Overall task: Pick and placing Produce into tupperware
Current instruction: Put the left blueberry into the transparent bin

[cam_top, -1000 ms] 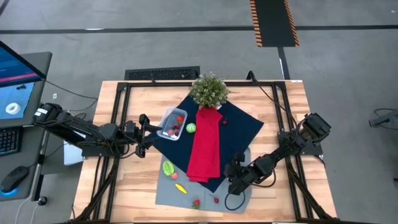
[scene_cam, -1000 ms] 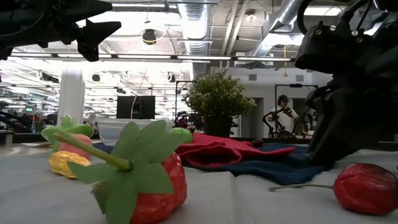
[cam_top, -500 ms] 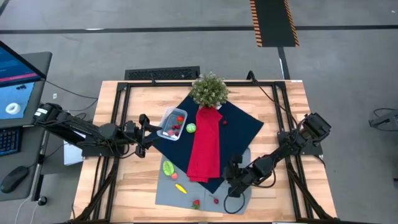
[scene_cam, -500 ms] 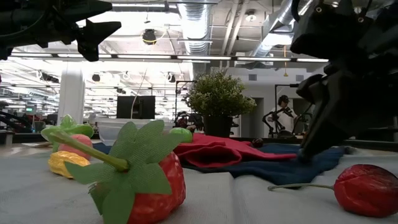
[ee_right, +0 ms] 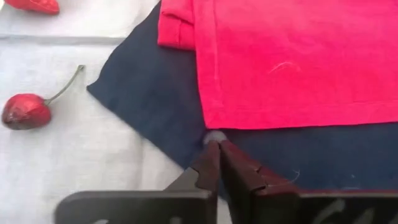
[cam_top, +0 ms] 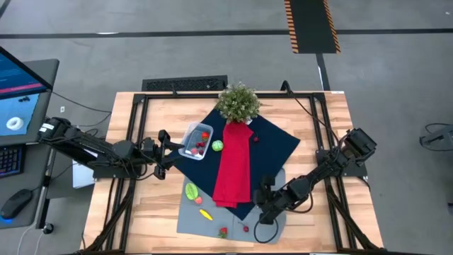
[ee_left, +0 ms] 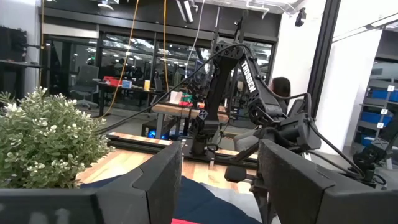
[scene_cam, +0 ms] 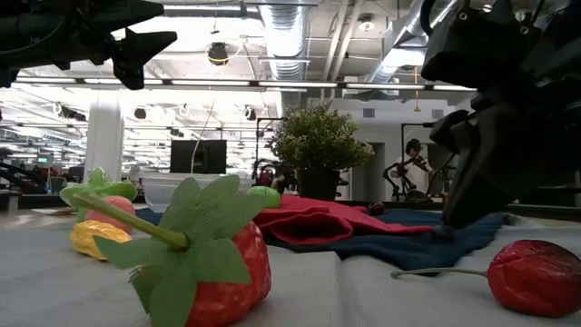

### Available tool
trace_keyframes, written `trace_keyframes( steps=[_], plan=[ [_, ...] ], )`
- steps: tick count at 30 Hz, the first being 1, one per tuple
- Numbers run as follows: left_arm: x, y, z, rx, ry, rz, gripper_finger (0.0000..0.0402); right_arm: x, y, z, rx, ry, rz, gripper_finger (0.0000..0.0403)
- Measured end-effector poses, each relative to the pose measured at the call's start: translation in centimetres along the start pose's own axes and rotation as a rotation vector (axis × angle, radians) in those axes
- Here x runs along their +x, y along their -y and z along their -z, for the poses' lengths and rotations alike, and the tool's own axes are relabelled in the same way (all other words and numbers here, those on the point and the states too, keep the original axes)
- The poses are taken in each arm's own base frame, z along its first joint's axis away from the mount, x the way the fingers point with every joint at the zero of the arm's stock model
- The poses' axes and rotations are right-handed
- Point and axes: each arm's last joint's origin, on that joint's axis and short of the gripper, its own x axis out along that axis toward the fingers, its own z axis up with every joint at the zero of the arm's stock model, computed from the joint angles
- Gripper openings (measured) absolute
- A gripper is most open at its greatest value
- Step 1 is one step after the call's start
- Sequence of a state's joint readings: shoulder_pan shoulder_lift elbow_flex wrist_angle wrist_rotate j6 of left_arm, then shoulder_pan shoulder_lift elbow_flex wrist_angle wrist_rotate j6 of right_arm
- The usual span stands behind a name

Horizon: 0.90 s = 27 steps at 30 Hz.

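Right pincer (ee_right: 216,144) closed, tips apparently touching navy cloth (ee_right: 155,112) beside red cloth (ee_right: 298,56).

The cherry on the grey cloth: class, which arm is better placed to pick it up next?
Probably the right. Its claw is down on the cloths beside the cherry, fingers together. The left claw waits beyond the tupperware, farther away.

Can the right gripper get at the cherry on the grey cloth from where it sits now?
Probably yes. The right gripper, fingers shut, rests on the navy cloth; the cherry lies close by on bare grey cloth with nothing between.
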<state>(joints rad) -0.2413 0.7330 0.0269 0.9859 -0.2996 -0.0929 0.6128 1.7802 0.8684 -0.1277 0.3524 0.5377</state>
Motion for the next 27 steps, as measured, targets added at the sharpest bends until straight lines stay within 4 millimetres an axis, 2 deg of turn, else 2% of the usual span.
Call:
trace_keyframes(
  steps=[11, 18, 22, 27],
  plan=[
    [0.0, 0.0, 0.0, 0.0, 0.0, 0.0, 0.0203, 0.0, -0.2, -0.1, 0.018, -0.006, -0.046, 0.0122],
    [0.0, 0.0, 0.0, 0.0, 0.0, 0.001, 0.0203, 0.3, 0.5, -0.5, 0.037, -0.006, -0.028, 0.016],
    [0.0, 0.0, 0.0, 0.0, 0.0, 0.001, 0.0203, 0.4, 0.9, -0.6, 0.044, -0.006, -0.019, 0.0168],
    [0.0, 0.0, 0.0, -0.002, 0.0, 0.002, 0.0203, 0.5, 1.2, -0.7, 0.034, -0.014, -0.011, 0.016]
  ],
)
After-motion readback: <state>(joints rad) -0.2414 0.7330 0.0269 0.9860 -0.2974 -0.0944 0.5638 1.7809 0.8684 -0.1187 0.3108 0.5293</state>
